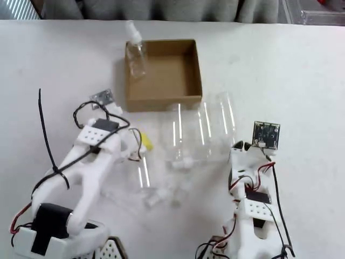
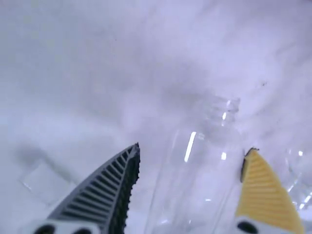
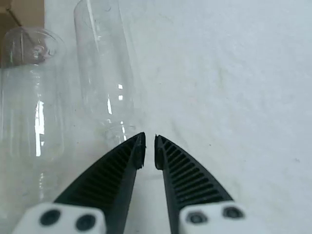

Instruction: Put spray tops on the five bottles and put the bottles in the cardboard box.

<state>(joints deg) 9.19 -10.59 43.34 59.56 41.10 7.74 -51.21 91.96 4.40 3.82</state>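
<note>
The clear bottles (image 1: 202, 129) lay on the table (image 1: 302, 81) just near of the cardboard box (image 1: 161, 73), with loose spray tops (image 1: 156, 197) nearer still. One capped bottle (image 1: 135, 54) stood in the box's far left corner. Empty, thin and smooth, they would likely roll or dent, so a mid-body hold that leaves the neck free seemed best. The left arm (image 1: 89, 156) reached in low, left jaws wide open astride an uncapped bottle (image 2: 204, 146). The right jaws, nearly closed, held nothing.
</note>
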